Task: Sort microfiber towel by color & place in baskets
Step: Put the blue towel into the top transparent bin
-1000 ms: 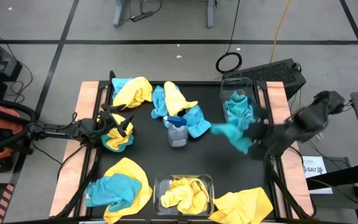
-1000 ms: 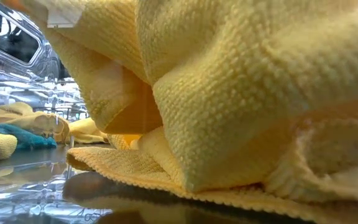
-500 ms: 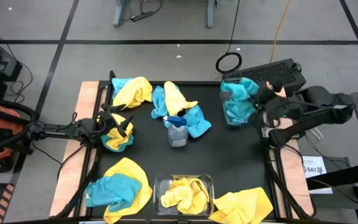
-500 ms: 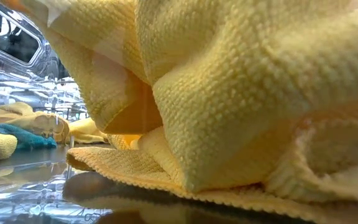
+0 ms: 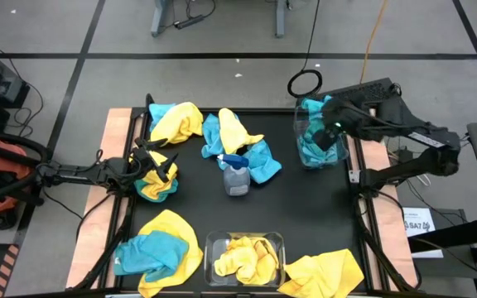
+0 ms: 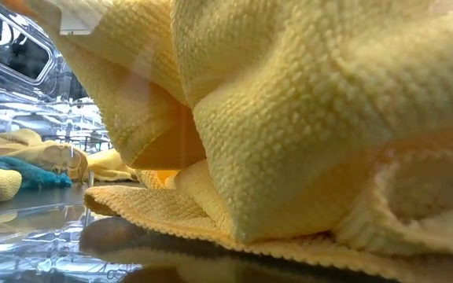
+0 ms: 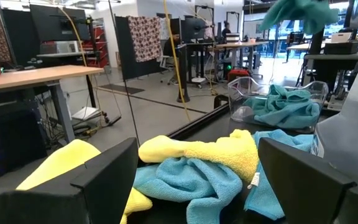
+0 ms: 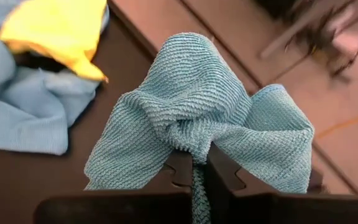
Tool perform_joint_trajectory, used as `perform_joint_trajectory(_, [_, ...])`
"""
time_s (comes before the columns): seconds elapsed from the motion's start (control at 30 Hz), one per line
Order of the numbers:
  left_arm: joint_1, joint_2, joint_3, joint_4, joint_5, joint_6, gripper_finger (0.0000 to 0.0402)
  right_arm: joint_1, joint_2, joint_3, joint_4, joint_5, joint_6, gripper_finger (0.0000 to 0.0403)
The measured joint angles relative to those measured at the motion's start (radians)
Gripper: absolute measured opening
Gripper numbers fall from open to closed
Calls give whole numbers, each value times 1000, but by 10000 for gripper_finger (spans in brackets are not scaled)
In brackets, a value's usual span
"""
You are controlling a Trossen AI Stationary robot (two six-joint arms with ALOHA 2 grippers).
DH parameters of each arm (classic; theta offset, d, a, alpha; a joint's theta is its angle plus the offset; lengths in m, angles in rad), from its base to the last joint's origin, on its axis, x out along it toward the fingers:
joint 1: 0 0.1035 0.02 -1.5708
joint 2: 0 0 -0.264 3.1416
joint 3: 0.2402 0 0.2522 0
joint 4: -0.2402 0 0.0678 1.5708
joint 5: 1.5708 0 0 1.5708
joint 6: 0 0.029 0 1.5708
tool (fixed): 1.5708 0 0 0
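Observation:
Yellow and teal microfiber towels lie in piles on the black table: far left (image 5: 176,120), centre (image 5: 238,145), near left (image 5: 160,248) and near right (image 5: 321,273). A clear basket (image 5: 338,157) at the far right holds teal towels; another (image 5: 245,255) at the near edge holds yellow ones. My right gripper (image 5: 323,117) is shut on a teal towel (image 5: 311,108) above the far-right basket. My left gripper (image 5: 160,170) is open in the air above a yellow and teal pile (image 7: 191,165) on the left. The low view shows mostly yellow towel (image 6: 289,118). My right gripper (image 8: 194,171) pinches a bunched fold (image 8: 194,146) of the teal towel between its two fingers, coming from above. Several layers are gathered at the fingers. The towel is lifted clear and hangs above the basket (image 7: 278,102), its loose parts spreading out slack around the fingertips.
A clear spray bottle with a blue trigger (image 5: 236,175) stands at the table's centre, beside the centre pile. Bare black table lies between the bottle and the far-right basket. A black keyboard-like object (image 5: 371,95) sits beyond the far-right corner.
My right gripper has carried the teal towel from over the table's right middle toward the far edge, ending above the far-right basket. The towel has stayed lifted clear, shut in the fingers. My left arm has kept still.

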Motion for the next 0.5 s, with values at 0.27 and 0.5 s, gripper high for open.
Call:
perform_joint_trajectory(0.27, [0,0,0,1,0,0,338,-129,106,-21,-6,-45,-54,1])
perform_joint_trajectory(0.5, [0,0,0,2,0,1,338,-258,189,-21,0,-125,-104,2])
